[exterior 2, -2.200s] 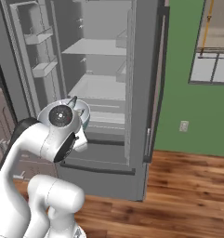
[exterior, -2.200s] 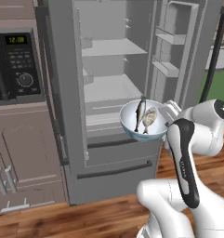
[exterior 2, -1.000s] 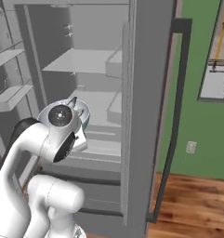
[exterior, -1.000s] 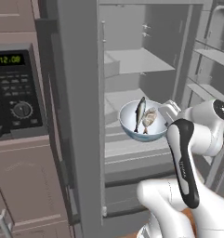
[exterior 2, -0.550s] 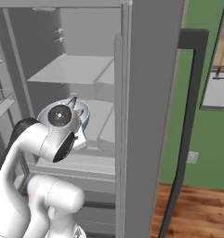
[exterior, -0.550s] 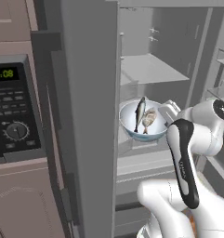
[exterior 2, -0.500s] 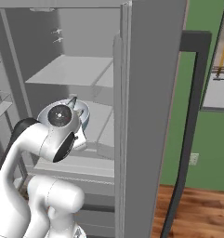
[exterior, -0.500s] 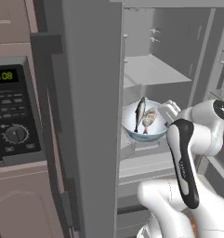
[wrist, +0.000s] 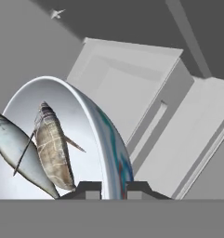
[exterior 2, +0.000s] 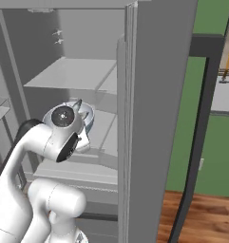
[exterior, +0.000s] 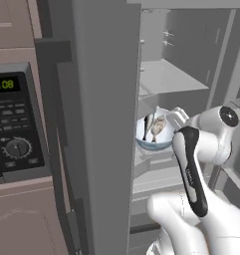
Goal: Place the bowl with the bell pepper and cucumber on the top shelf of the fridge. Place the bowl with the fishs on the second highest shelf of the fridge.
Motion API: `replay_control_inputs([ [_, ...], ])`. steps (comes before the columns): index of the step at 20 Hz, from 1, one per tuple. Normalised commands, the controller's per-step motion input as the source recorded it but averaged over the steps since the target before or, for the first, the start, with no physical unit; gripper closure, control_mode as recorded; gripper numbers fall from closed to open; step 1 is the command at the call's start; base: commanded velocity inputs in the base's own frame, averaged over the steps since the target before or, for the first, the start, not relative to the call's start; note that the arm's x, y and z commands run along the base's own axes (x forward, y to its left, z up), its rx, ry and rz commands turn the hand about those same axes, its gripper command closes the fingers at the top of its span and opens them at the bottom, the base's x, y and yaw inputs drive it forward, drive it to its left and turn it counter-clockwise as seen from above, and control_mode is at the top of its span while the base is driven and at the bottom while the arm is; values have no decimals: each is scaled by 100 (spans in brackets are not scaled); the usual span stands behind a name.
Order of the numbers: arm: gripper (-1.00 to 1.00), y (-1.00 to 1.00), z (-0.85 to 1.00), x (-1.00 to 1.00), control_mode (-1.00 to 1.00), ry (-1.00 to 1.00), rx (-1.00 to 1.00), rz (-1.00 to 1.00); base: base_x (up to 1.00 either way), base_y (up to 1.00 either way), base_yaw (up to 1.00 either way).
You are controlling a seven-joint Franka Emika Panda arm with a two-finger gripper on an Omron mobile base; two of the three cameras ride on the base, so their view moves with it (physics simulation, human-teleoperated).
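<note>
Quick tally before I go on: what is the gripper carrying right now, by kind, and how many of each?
Bowl: 1, its rim between the fingers of the gripper
Fish: 2, a brown one and a grey one, both lying inside the bowl
Total: 3 things

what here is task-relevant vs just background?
Job:
bowl with two fish, clamped at its rim by the gripper
fridge shelf
shelf below it

Background:
microwave
green wall
wood floor
</note>
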Motion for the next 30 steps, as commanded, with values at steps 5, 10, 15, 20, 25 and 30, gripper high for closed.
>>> replay_control_inputs([
  [5,100,0,-59,62,-100,12,0,-16,0,0,0],
  [10,100,0,-48,77,-100,0,6,-17,0,0,0],
  [15,100,0,-51,74,-100,0,8,-14,0,0,0],
  [20,100,0,-15,92,-100,1,5,-12,0,0,0],
  [25,-100,0,-1,44,-100,3,2,-5,0,0,0],
  [30,-100,1,18,-10,-100,-3,0,-1,0,0,0],
])
